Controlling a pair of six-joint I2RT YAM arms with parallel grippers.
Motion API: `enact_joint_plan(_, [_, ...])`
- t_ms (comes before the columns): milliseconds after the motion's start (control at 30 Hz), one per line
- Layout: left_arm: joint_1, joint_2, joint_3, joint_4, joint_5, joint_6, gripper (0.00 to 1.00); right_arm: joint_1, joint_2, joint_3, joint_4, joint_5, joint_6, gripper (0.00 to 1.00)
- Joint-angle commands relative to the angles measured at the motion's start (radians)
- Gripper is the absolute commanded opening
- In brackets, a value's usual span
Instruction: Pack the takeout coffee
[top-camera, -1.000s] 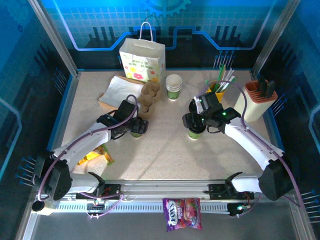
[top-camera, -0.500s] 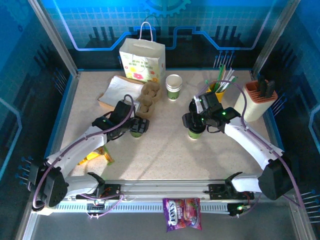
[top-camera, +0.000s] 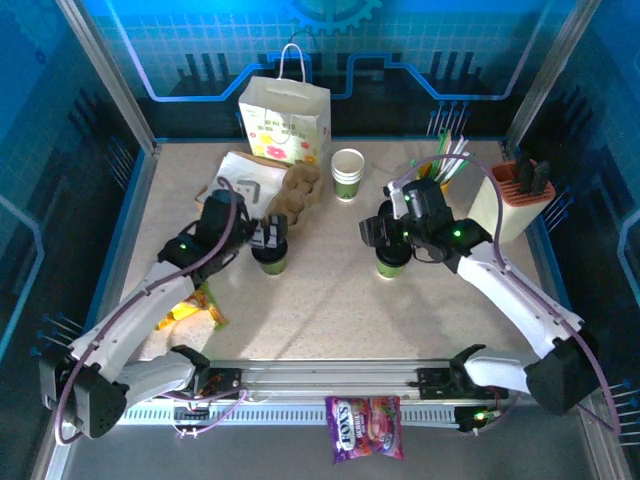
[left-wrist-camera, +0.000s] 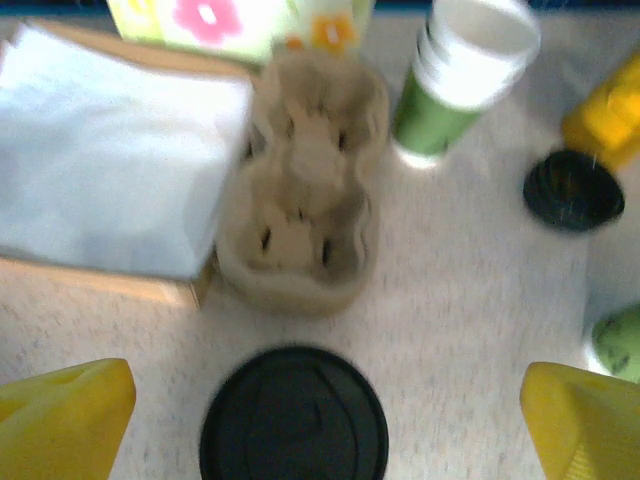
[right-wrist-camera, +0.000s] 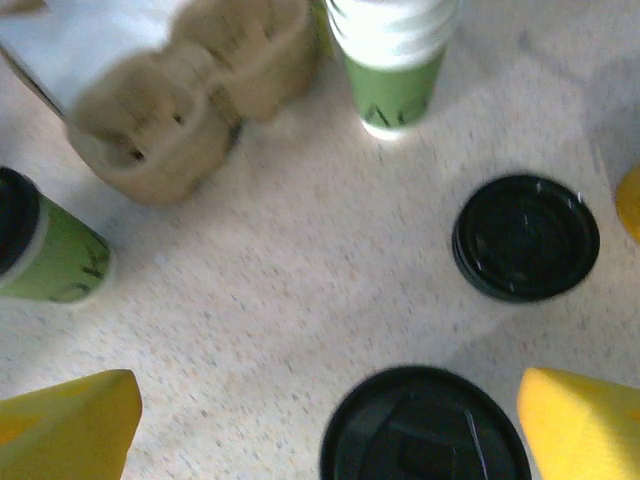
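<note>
Brown moulded pulp makes up the two-hole cup carrier (top-camera: 291, 196) (left-wrist-camera: 300, 205) (right-wrist-camera: 185, 95), which lies empty on the speckled table (top-camera: 330, 300) and serves as the marker here. The left coffee cup (top-camera: 270, 262) (left-wrist-camera: 293, 418) (right-wrist-camera: 45, 255), green below with its black lid on, stands upright just in front of the carrier's near end, not touching it. The left gripper (top-camera: 268, 238) (left-wrist-camera: 322, 415) hangs over that cup with its jaws spread wide; its yellow fingers (left-wrist-camera: 65, 415) flank the lid with bare table showing on either side, so nothing is gripped. The right coffee cup (top-camera: 390, 266) (right-wrist-camera: 425, 430), lidded too, stands upright well to the right of the carrier and a little nearer the arm bases. The right gripper (top-camera: 376, 233) (right-wrist-camera: 322, 425) sits above it, likewise released, its fingers (right-wrist-camera: 65, 425) clear of the lid. A stack of empty cups (top-camera: 347, 173) (left-wrist-camera: 462, 70) (right-wrist-camera: 392, 55) stands just right of the carrier's far end, and a loose black lid (left-wrist-camera: 573, 190) (right-wrist-camera: 526, 238) lies farther right of that. White napkins (top-camera: 235, 180) (left-wrist-camera: 110, 165) lie just left of the carrier, and a flowered paper bag (top-camera: 285, 120) stands behind it.
</note>
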Motion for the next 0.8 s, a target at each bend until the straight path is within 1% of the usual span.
enact_joint_plan(0, [0.081,0.049,0.107,0.113,0.081,-0.112,1.00,0.014,-0.005,-0.012,0.108,-0.038,-0.005,0.97])
enact_joint_plan(100, [0.154,0.168,0.233,0.119,0.164,-0.155,0.99,0.016,0.027,0.000,0.104,-0.026,-0.019,0.97])
enact_joint_plan(200, [0.203,0.293,0.366,0.106,0.215,-0.157,0.97,0.015,0.041,0.006,0.095,-0.016,-0.032,0.97])
enact_joint_plan(433, [0.296,0.524,0.563,0.152,0.352,-0.157,0.82,0.014,0.019,-0.010,0.076,0.018,-0.042,0.97])
enact_joint_plan(533, [0.309,0.614,0.649,0.153,0.401,-0.137,0.79,0.016,0.013,-0.019,0.071,0.024,-0.032,0.97])
enact_joint_plan(667, [0.312,0.712,0.740,0.144,0.432,-0.090,0.75,0.019,0.014,-0.015,0.047,0.037,-0.014,0.97])
enact_joint_plan(767, [0.319,0.786,0.821,0.096,0.447,-0.062,0.68,0.027,0.010,-0.016,0.041,0.054,-0.005,0.97])
